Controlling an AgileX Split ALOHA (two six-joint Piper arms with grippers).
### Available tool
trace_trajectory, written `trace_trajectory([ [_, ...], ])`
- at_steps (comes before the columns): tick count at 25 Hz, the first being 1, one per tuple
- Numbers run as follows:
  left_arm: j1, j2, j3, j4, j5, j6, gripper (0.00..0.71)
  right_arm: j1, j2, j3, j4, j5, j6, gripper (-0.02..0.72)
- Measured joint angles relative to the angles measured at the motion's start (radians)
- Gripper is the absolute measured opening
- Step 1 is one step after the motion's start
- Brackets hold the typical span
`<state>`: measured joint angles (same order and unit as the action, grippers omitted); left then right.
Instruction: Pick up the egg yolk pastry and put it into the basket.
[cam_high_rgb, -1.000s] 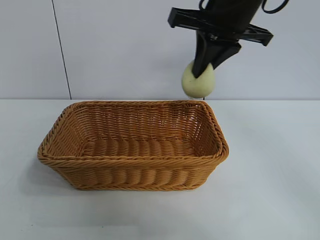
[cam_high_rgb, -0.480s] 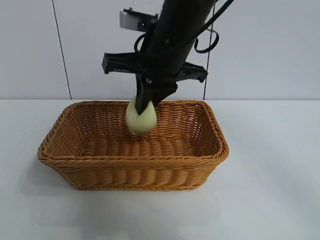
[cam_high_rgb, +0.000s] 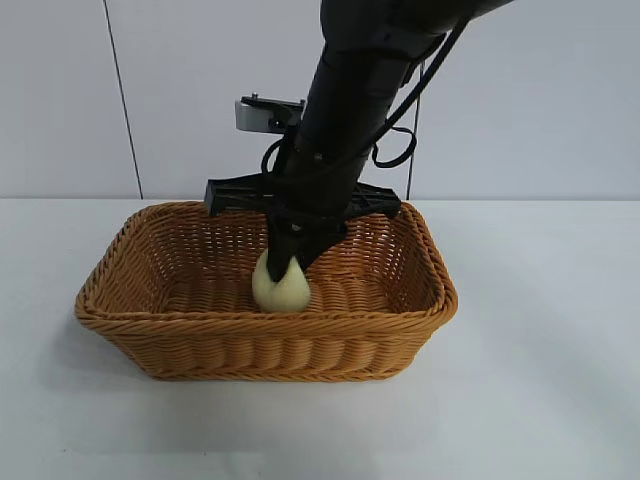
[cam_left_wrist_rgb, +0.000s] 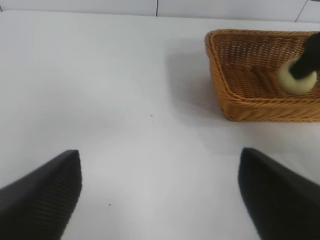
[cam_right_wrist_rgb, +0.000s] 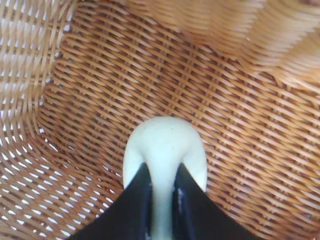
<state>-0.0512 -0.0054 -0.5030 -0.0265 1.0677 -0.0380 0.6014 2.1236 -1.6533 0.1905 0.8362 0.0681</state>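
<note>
The orange-brown wicker basket (cam_high_rgb: 120, 265) stands in the middle of the white table. My right gripper (cam_high_rgb: 288, 262) reaches down into it from above, shut on the pale cream-yellow egg yolk pastry (cam_high_rgb: 281, 289), which hangs low inside the basket at or just above its floor. In the right wrist view the pastry (cam_right_wrist_rgb: 165, 142) is squeezed between the two black fingers (cam_right_wrist_rgb: 134, 200) over the woven basket floor (cam_right_wrist_rgb: 240, 130). The left wrist view shows the basket (cam_left_wrist_rgb: 240, 102) and pastry (cam_left_wrist_rgb: 295, 82) far off. My left gripper (cam_left_wrist_rgb: 160, 192) is open and empty over bare table, away from the basket.
The basket's sloped walls surround the right gripper on all sides. White table (cam_high_rgb: 540, 380) lies around the basket, with a pale wall behind.
My right gripper has carried the pastry from above the basket's back right corner leftward and down into the basket. The left arm has not visibly moved.
</note>
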Motion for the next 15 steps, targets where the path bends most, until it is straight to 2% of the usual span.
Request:
trace_trajectory([
  [2,0.000,0.000,0.000,0.000,0.000,0.000,0.615,0.000,-0.017,-0.044,-0.007,0.045,0.012,0.679],
  [4,0.000,0.000,0.000,0.000,0.000,0.000,0.615,0.000,-0.028,-0.113,-0.033,0.125,0.041,0.688],
  [7,0.000,0.000,0.000,0.000,0.000,0.000,0.615,0.000,-0.036,-0.203,-0.111,0.241,0.084,0.689],
  [11,0.000,0.000,0.000,0.000,0.000,0.000,0.615,-0.013,-0.039,-0.249,-0.232,0.335,0.146,0.689],
  [15,0.000,0.000,0.000,0.000,0.000,0.000,0.615,-0.089,-0.038,-0.250,-0.235,0.374,0.164,0.686],
])
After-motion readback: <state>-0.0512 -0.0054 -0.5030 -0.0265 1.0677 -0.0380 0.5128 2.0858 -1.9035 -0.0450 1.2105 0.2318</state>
